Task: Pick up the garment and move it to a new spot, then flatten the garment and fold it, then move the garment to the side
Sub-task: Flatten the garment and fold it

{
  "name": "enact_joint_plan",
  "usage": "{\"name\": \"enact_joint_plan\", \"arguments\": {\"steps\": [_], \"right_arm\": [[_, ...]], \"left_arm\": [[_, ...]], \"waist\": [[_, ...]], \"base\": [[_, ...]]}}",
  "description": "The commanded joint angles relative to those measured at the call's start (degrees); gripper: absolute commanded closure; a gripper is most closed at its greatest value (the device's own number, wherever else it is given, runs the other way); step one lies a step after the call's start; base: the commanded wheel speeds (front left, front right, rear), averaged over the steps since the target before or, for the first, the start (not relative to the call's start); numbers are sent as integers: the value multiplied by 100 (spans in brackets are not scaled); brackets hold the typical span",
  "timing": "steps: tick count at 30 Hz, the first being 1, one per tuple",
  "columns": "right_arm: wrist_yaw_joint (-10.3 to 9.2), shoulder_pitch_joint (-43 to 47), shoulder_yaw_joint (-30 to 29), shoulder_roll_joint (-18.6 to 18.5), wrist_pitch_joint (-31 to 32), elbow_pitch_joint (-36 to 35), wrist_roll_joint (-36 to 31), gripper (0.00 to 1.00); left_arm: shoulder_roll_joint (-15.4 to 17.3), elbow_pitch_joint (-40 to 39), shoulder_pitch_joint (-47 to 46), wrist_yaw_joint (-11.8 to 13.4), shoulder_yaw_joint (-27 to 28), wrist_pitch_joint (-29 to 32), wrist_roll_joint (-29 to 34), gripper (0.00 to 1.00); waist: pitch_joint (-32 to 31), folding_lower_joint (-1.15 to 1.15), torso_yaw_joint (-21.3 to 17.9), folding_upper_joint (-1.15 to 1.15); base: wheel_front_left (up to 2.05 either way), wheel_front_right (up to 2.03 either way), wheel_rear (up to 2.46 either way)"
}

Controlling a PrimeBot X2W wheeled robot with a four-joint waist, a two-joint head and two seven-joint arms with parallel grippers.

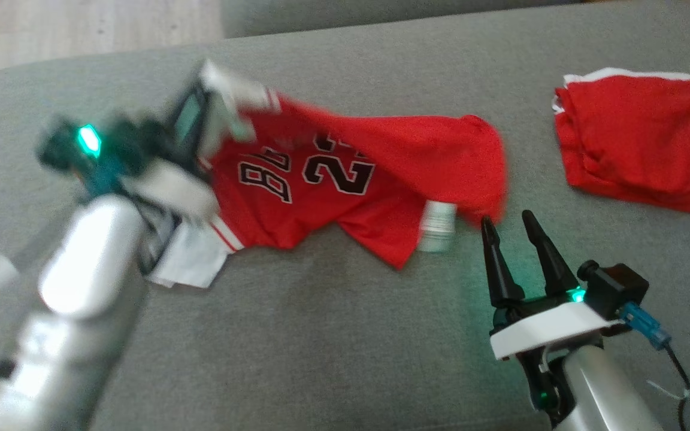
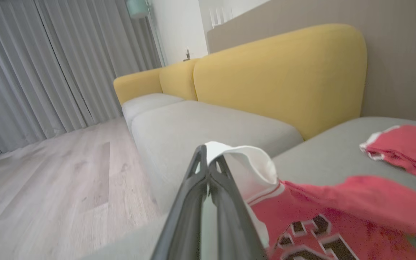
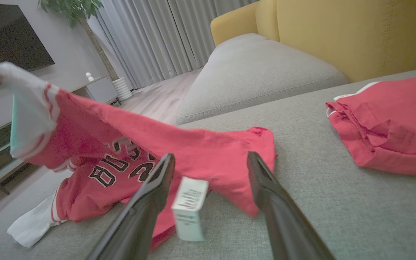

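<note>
The jersey [image 1: 345, 191] should handle as light and limp; take it at sleeves or hem corners. Left gripper [image 2: 207, 159] is clenched on its white sleeve [image 2: 251, 166]; right gripper [image 1: 504, 220] is released, empty, just short of the hem. Long axis runs from left gripper toward right gripper, along the cushion [image 1: 321, 335].

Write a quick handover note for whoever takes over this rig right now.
Left gripper: shut on the white sleeve of the red jersey, that end lifted.
Right gripper: open, pointed at the jersey's hem and white tag.
Jersey: crumpled, mostly lying on the grey sofa cushion; a second red garment lies folded at the right.
Done: pickup grasp.
Left: move it, flatten, fold, set aside.
</note>
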Motion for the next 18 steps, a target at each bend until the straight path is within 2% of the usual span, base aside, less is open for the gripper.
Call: {"name": "enact_joint_plan", "arguments": {"steps": [1,4,10,14,16,17,18], "right_arm": [[-4,-273,195,-9,-63,-207,75,0],[-4,-358,328,-9,-63,-248,154,0],[-4,-492,553,-9,-63,-327,291,0],[-4,-597,733,-9,-63,-409,412,0],[-4,-625,795,-9,-63,-452,456,0],[-4,-638,840,-9,-63,-475,480,0],[-4,-654,898,-9,-63,-496,504,0]], "left_arm": [[235,-142,-615,-61,332,180,-157,100],[397,176,-1238,-161,506,595,-541,100],[925,778,-2302,-217,456,1014,-613,100],[1288,1279,-3133,-214,477,1006,-492,100],[1383,1549,-3508,-114,482,899,-358,100],[1443,1688,-3674,-67,458,842,-266,77],[1511,1812,-3819,37,469,709,-183,21]], "waist": [[150,0,-174,0],[339,0,-435,0],[709,0,-947,0],[979,0,-1319,0],[1098,0,-1443,0],[1155,0,-1513,0],[1192,0,-1585,0]], "base": [[0,0,0],[0,0,0],[0,0,0],[0,0,0],[0,0,0],[0,0,0],[0,0,0]]}}
